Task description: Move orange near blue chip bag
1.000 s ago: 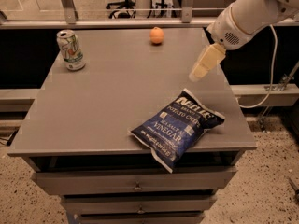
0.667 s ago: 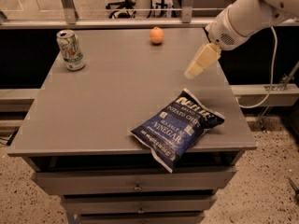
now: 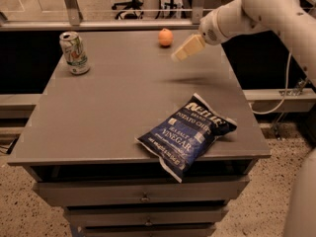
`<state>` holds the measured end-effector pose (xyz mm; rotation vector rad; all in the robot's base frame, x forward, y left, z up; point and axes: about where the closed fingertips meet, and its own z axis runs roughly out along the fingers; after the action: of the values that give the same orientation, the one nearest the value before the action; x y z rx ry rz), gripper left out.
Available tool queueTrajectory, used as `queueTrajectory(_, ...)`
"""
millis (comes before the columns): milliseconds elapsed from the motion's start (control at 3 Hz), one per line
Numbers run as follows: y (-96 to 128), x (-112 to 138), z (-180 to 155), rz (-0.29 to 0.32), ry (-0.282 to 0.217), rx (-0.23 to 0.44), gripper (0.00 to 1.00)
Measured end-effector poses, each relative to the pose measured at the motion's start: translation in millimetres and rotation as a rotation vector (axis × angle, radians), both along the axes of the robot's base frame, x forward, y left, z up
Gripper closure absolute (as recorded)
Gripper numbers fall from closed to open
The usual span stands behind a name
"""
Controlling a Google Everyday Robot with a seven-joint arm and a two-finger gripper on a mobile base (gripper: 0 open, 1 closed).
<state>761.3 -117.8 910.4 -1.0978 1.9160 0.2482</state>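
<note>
Gripper [image 3: 186, 49]: above the far tabletop [image 3: 113, 112], just right of the orange [image 3: 165, 37], not touching; grip state cannot be told | blue chip bag [image 3: 187, 134]: front right, overhanging the edge | soda can [image 3: 74, 52]: far left

One each: orange [image 3: 165, 37]; bag [image 3: 187, 135]; can [image 3: 74, 52]; gripper [image 3: 178, 55] (near orange)

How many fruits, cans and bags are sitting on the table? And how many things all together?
Fruit: 1, the orange
Cans: 1, the soda can
Bags: 1, the blue chip bag
Total: 3 on the table. The gripper hovers near the orange.
</note>
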Motion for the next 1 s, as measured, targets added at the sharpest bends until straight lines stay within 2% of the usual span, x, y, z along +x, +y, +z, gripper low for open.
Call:
queueTrajectory(667,41,64,-20,-0.044,-0.015,0.110,0.00)
queueTrajectory(1000,49,89,-28,-0.083,-0.025,0.141,0.00)
